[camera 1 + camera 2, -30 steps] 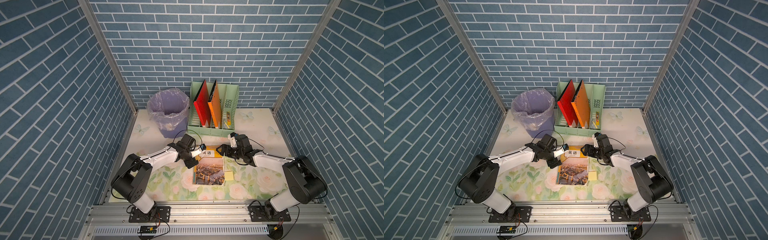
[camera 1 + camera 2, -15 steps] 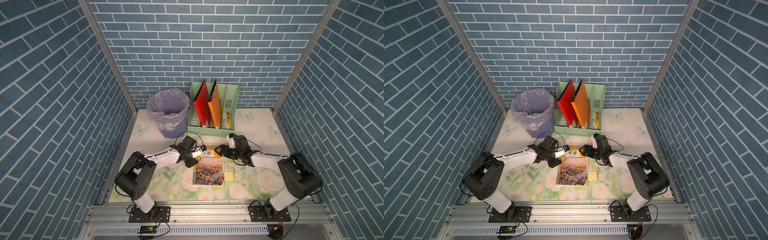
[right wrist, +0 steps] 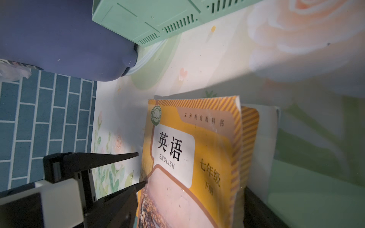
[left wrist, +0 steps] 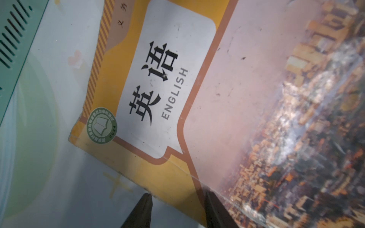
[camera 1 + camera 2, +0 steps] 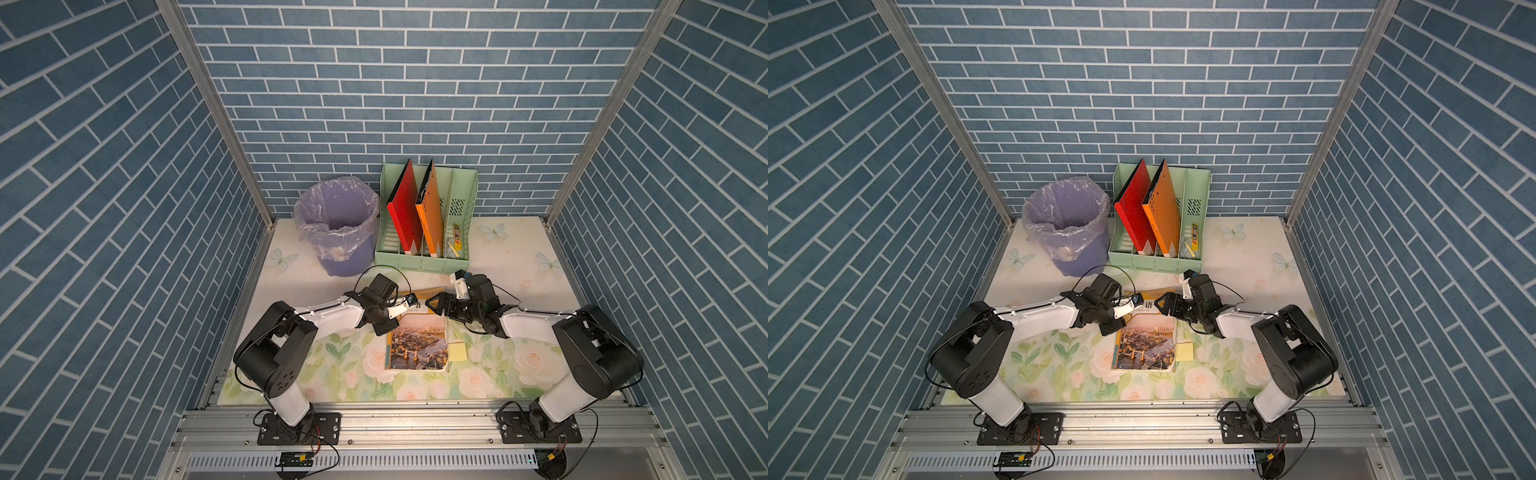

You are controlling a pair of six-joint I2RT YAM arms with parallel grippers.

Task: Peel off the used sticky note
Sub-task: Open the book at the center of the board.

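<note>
Your left gripper (image 4: 177, 195) has narrowed over the last second and come down on the spine edge of the book (image 5: 417, 347). Its jaws now stand half-spread, one tip just off the spine over the table (image 5: 332, 374) and one over the cover, pinching nothing. I read that as pinning the book down, not peeling, so the peel has not begun.

Nearest you, the yellow sticky note (image 5: 457, 351) lies flat against the book's fore-edge on the right arm's side, close to the near corner. It is almost square, so it has hardly any long axis. Its edges run parallel to the book's, and its free part points away from the book toward the right arm. You can't tell from here whether it is stuck to the cover or to a page below.

Farther on, the book's long axis runs near to far, title end away from you. Both grippers sit at that far end, well apart from the note. The right gripper (image 5: 431, 305) hangs there with jaws wide and nothing between them, scarcely changed. It would need to come back along the fore-edge to reach the note. Beyond stand the green file rack (image 5: 428, 264) and the lined bin (image 5: 345, 257).
</note>
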